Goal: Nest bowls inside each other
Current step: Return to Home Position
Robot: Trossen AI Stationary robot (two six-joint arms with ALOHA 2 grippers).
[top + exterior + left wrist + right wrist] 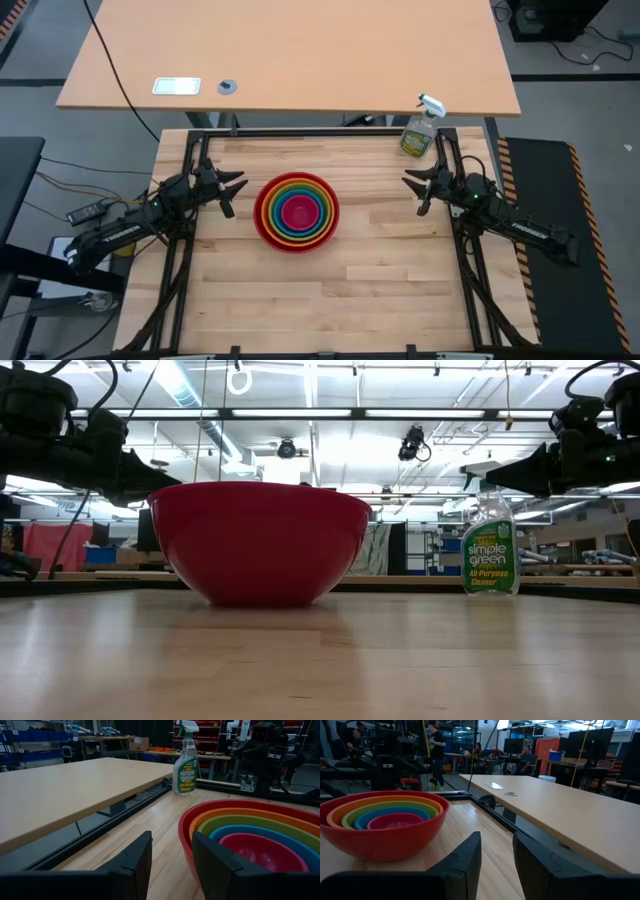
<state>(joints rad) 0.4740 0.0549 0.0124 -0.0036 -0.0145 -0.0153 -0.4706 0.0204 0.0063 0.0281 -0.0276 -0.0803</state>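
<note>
Five bowls sit nested on the wooden table [380,270], a little left of its middle: red bowl [262,222] outermost, then orange [250,813], green [260,822], blue [250,831], and magenta pink [297,212] innermost. The red bowl [260,540] rests on its base. My left gripper [232,190] hovers open to the left of the stack, clear of it, its fingers [135,862] level above the table. My right gripper [418,190] hovers open well to the right of the stack, with nothing between its fingers [470,855].
A clear spray bottle [420,128] of green cleaner stands at the table's far right corner, behind my right gripper. A tan desk [290,50] lies beyond the far edge. People show in the room behind, in the right wrist view.
</note>
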